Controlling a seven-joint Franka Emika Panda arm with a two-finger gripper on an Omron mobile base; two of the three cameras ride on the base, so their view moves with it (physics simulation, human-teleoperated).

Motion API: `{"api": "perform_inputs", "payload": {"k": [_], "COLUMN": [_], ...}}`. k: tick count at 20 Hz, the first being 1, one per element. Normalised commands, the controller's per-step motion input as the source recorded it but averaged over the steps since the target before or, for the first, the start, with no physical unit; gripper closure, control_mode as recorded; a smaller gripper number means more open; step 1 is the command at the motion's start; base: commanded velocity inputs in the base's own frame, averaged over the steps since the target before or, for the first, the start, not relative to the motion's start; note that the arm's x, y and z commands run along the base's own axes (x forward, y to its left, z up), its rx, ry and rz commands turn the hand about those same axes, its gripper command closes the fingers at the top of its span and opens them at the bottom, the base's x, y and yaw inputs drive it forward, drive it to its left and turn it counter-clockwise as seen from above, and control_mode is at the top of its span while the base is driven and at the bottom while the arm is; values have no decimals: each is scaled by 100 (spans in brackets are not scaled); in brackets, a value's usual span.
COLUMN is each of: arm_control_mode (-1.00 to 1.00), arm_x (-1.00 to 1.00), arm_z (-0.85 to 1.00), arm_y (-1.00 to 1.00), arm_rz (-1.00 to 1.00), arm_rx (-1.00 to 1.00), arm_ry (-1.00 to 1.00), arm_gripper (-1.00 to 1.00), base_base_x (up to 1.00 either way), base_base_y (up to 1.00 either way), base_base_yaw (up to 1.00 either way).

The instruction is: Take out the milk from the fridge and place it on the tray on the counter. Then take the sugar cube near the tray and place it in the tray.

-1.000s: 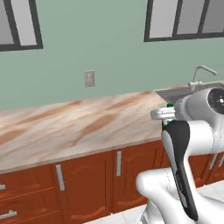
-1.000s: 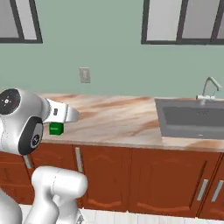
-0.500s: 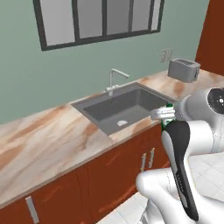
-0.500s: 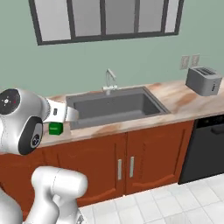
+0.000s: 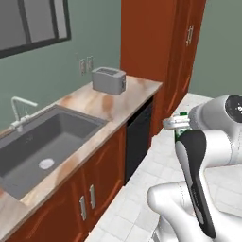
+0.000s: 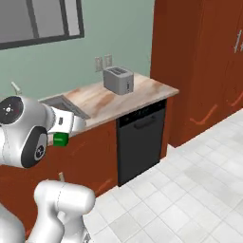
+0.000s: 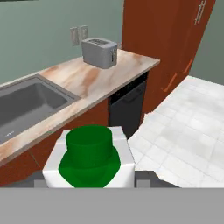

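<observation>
The milk (image 7: 89, 157), a white bottle with a green cap, sits close in front of the hand camera, and my gripper (image 7: 92, 176) is shut on it. From the left base the milk (image 5: 179, 126) shows as green and white at the end of the folded arm, held off the counter's end over the floor. From the right base the milk (image 6: 60, 137) hangs beside the white wrist. The beige veined counter (image 5: 111, 101) runs along the wall to the left. The fridge, the tray and the sugar cube are out of view.
A steel toaster (image 5: 108, 80) stands near the counter's far end. A grey sink (image 5: 42, 142) with a faucet (image 5: 21, 111) is set in the counter. A black dishwasher (image 5: 139, 137) sits under it. Tall red-brown cabinets (image 5: 160, 47) rise beyond, with white tiled floor (image 6: 190, 190) in front.
The whole picture has swept along the counter: bare counter, then the sink, now the toaster and tall cabinets, so the base has turned. The milk stays in the gripper.
</observation>
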Motion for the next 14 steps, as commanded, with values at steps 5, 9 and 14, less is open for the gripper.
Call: {"api": "perform_inputs", "payload": {"k": [5, 9, 14], "arm_control_mode": [100, 100, 100], "arm_x": [0, 0, 0], "arm_z": [0, 0, 0], "arm_y": [0, 0, 0], "arm_rz": [0, 0, 0], "arm_rx": [0, 0, 0], "arm_ry": [0, 0, 0], "arm_gripper": [100, 100, 100], "base_base_x": [35, 37, 38], "base_base_y": [-39, -13, 0], "base_base_yaw": [-66, -71, -72]}}
